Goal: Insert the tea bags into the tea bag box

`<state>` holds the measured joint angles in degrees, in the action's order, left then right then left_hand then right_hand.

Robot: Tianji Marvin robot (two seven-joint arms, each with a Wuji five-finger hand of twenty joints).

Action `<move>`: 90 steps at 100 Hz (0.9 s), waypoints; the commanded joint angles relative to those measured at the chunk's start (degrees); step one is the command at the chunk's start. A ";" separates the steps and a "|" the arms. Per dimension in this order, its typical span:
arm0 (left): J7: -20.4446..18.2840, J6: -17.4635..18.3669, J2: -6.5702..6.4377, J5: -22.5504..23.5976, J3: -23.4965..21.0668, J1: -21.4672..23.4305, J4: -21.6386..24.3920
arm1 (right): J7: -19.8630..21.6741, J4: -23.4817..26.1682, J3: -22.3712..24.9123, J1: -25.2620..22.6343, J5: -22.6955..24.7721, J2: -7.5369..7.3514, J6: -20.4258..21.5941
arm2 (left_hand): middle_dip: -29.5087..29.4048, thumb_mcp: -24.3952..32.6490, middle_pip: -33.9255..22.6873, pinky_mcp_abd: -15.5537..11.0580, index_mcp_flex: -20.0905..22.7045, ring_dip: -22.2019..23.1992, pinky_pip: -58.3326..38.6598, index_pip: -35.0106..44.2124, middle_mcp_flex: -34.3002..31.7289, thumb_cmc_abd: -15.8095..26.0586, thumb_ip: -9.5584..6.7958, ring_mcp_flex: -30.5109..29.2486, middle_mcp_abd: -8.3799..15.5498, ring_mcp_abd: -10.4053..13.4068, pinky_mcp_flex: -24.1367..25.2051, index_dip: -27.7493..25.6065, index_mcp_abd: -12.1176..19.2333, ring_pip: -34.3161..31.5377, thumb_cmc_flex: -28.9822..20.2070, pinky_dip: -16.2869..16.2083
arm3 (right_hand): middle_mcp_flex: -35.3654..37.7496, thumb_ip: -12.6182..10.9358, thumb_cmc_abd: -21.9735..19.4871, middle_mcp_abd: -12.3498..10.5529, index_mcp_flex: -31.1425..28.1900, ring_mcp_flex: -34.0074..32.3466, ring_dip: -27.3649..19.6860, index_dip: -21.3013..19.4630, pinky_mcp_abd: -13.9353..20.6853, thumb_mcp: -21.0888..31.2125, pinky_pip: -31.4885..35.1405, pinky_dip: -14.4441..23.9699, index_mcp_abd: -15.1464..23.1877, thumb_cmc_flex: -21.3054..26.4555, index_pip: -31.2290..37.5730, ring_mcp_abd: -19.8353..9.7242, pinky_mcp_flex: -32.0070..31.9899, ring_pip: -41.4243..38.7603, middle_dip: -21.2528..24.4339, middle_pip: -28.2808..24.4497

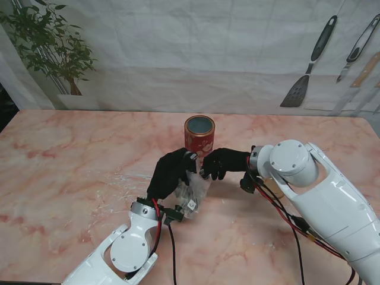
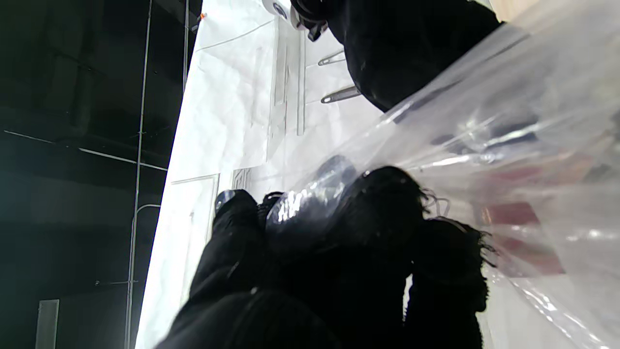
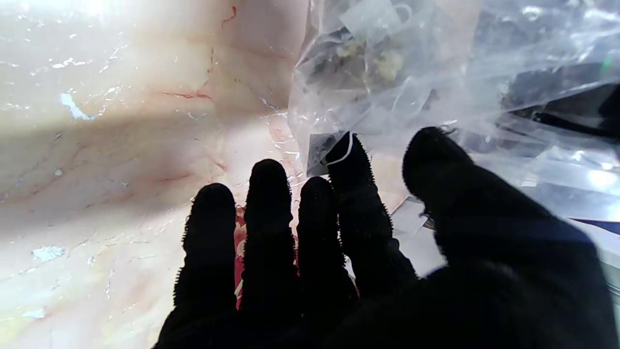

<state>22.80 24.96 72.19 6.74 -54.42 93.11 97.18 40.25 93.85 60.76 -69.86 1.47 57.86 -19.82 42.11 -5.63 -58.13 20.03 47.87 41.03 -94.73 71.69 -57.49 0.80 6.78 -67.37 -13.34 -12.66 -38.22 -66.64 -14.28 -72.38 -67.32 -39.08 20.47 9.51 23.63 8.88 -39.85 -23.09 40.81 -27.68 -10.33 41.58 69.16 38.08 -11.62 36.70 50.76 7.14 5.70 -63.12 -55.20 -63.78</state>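
The tea bag box is a red round tin [image 1: 199,134], upright with its top open, at the table's middle; a sliver of the tin [image 3: 240,232] shows between my right fingers. My left hand [image 1: 171,172] is shut on a clear plastic bag [image 1: 193,191] of tea bags, held up just nearer to me than the tin. The left fingers [image 2: 373,218] pinch the film of the bag [image 2: 508,145]. My right hand [image 1: 225,162] is at the bag's upper edge. Its thumb [image 3: 436,160] and forefinger [image 3: 348,160] are apart against the bag [image 3: 387,63]. A thin white string lies over the forefinger tip.
The pink marble table [image 1: 71,172] stretches wide to both sides. A potted plant [image 1: 56,47] stands at the far left corner. Kitchen utensils [image 1: 309,65] hang on the white back wall at the right.
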 commanded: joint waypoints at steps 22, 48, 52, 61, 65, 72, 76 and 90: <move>-1.16 1.74 -0.24 0.37 0.67 0.56 0.79 | -1.35 1.14 -1.22 -0.13 0.45 0.67 -2.06 | -0.62 2.60 -0.36 -2.52 -0.13 -0.11 -0.85 3.15 0.25 5.54 -2.52 0.25 3.09 -0.40 0.19 -0.82 1.70 1.98 -4.57 -0.60 | 3.82 0.05 8.01 -0.28 -2.46 -5.04 1.35 -1.57 -2.52 3.27 4.58 0.29 1.94 -3.20 5.97 0.03 3.41 -3.37 -0.19 -3.18; -1.11 2.05 0.07 -0.01 1.52 -0.85 -0.70 | -0.56 3.15 -2.75 0.39 4.18 -0.05 -3.42 | -0.66 2.55 -0.28 -2.70 -0.21 -0.15 -0.73 3.20 0.35 5.63 -2.52 0.44 3.42 -0.26 0.38 -0.90 1.99 2.08 -4.36 -0.56 | 3.96 -3.11 15.89 -0.70 -2.75 -6.07 1.27 -9.63 -3.46 10.07 5.24 -0.72 2.82 -8.62 6.30 -0.52 5.08 -3.70 -0.53 -3.76; -0.99 2.08 0.16 0.12 1.71 -1.20 -1.10 | -0.80 3.40 -2.79 0.12 4.48 -0.02 -3.16 | -0.68 2.56 -0.23 -2.80 -0.24 -0.23 -0.70 3.20 0.40 5.63 -2.52 0.65 3.47 -0.19 0.44 -0.91 2.03 2.31 -4.33 -0.55 | 4.21 -2.15 17.38 -0.59 -2.84 -6.15 1.17 -9.20 -3.62 11.29 5.21 -0.81 2.82 -7.77 6.63 -0.28 5.14 -3.75 -0.56 -3.76; -0.77 2.00 0.23 0.75 1.94 -1.85 -1.93 | -2.22 3.97 -2.43 -1.11 4.31 0.31 -2.64 | -0.75 2.54 -0.11 -2.96 -0.20 -0.60 -0.48 3.15 0.45 5.63 -2.53 0.79 3.54 -0.11 0.62 -0.89 2.20 3.13 -4.20 -0.49 | 4.37 2.61 19.16 -0.40 -2.34 -5.69 0.80 -2.05 -4.20 12.01 4.44 -1.45 3.25 -3.58 9.57 0.25 4.71 -3.53 -0.35 -3.53; -0.77 1.93 0.25 0.80 1.97 -2.00 -2.16 | -2.23 3.88 -2.18 -1.38 3.81 0.37 -1.99 | -0.78 2.55 -0.06 -2.96 -0.17 -0.75 -0.48 3.14 0.44 5.59 -2.54 0.77 3.57 -0.13 0.62 -0.88 2.33 3.40 -4.17 -0.49 | 3.96 3.08 18.97 -0.29 -2.16 -5.20 0.66 -0.98 -4.10 12.16 4.05 -1.67 3.41 -2.85 9.16 0.25 4.41 -3.26 -0.21 -3.24; -0.94 1.92 0.25 0.65 1.93 -2.31 -2.55 | -2.12 3.79 -1.55 -1.97 2.05 0.50 -1.42 | -0.81 2.56 -0.02 -2.97 -0.16 -0.93 -0.41 3.13 0.47 5.63 -2.55 0.85 3.60 -0.28 0.65 -0.87 2.34 3.73 -4.10 -0.47 | 3.24 4.36 18.53 0.19 -2.74 -3.96 0.40 3.26 -4.31 11.28 3.07 -2.21 3.64 0.13 8.41 0.93 3.29 -2.84 0.02 -2.92; -1.01 1.82 0.26 0.51 1.92 -2.44 -2.68 | -1.85 3.77 -1.37 -2.06 1.34 0.47 -1.42 | -0.83 2.58 -0.01 -2.97 -0.16 -1.01 -0.39 3.13 0.46 5.59 -2.56 0.83 3.60 -0.34 0.64 -0.87 2.34 3.83 -4.12 -0.46 | 2.98 4.45 18.01 0.28 -3.06 -3.59 0.38 4.40 -4.27 11.11 2.95 -2.24 3.54 0.30 7.54 0.93 3.04 -2.72 0.02 -2.83; -0.96 1.90 0.34 0.43 1.90 -2.88 -3.02 | 0.53 3.44 -1.97 -1.36 1.60 -0.14 -0.77 | -0.85 2.59 0.01 -2.98 -0.16 -1.18 -0.31 3.13 0.47 5.56 -2.57 0.83 3.62 -0.38 0.66 -0.86 2.34 3.95 -4.06 -0.43 | 1.81 0.79 17.32 1.02 -5.22 -2.08 0.42 3.40 -4.12 12.31 2.32 -2.11 1.59 -3.19 -0.33 1.40 1.87 -2.23 -0.03 -2.11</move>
<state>22.47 26.77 72.25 7.43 -52.47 90.77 94.10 38.71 97.31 59.48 -71.55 2.20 58.16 -21.29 42.11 -5.63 -58.13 20.03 47.86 40.92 -94.69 71.69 -57.47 0.80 6.78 -66.82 -13.34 -12.66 -37.64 -66.80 -14.28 -71.84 -67.32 -39.08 23.86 11.98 39.79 9.53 -43.55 -26.36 41.47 -23.05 -13.23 52.60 71.87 36.25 -9.93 35.46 52.25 8.62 8.19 -65.18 -55.20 -65.82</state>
